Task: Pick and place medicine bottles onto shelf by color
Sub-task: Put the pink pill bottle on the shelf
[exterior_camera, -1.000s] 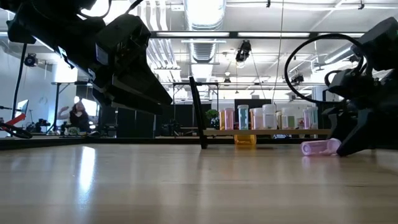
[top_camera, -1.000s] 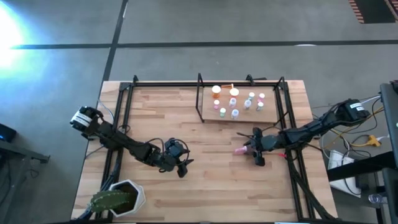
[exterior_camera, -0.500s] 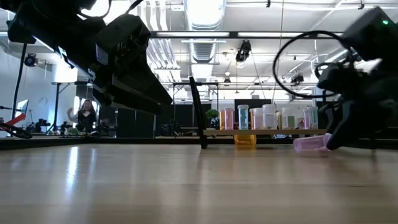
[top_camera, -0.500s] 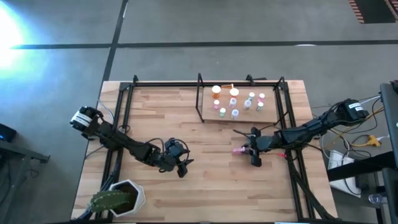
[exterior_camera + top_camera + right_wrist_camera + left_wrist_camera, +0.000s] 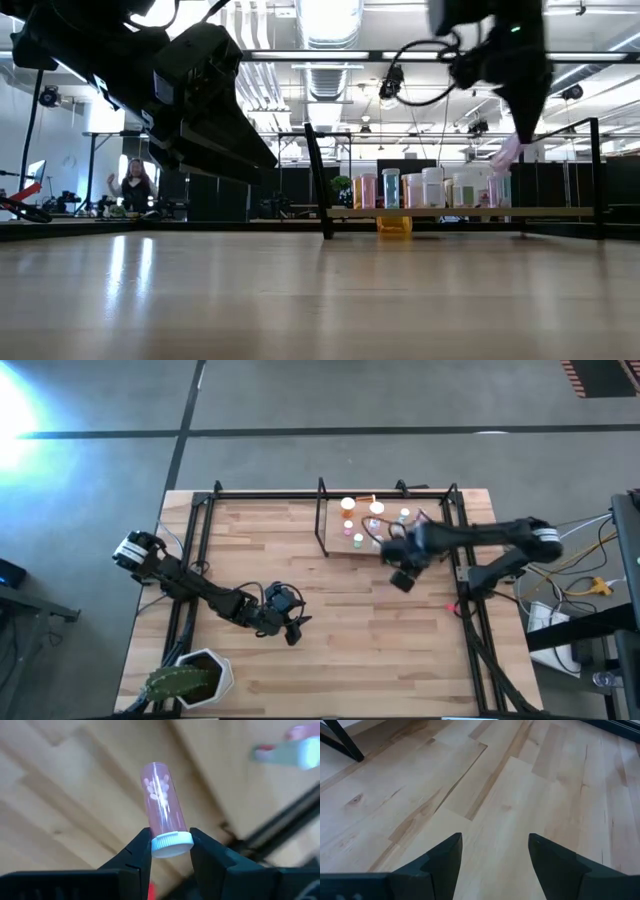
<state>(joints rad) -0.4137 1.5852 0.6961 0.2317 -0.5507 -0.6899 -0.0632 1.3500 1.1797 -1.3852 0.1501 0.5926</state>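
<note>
The right end effector holds a pink bottle above the shelf of bottles.

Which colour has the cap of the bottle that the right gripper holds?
White. The pink bottle has a white cap between the right gripper's fingers; the right wrist view shows it best.

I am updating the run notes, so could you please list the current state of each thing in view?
Right end effector: shut on the pink bottle, raised over the shelf.
Pink bottle: held by its white cap, off the table.
Left end effector: open, empty, low over the table.
Shelf: several bottles standing on it.
</note>
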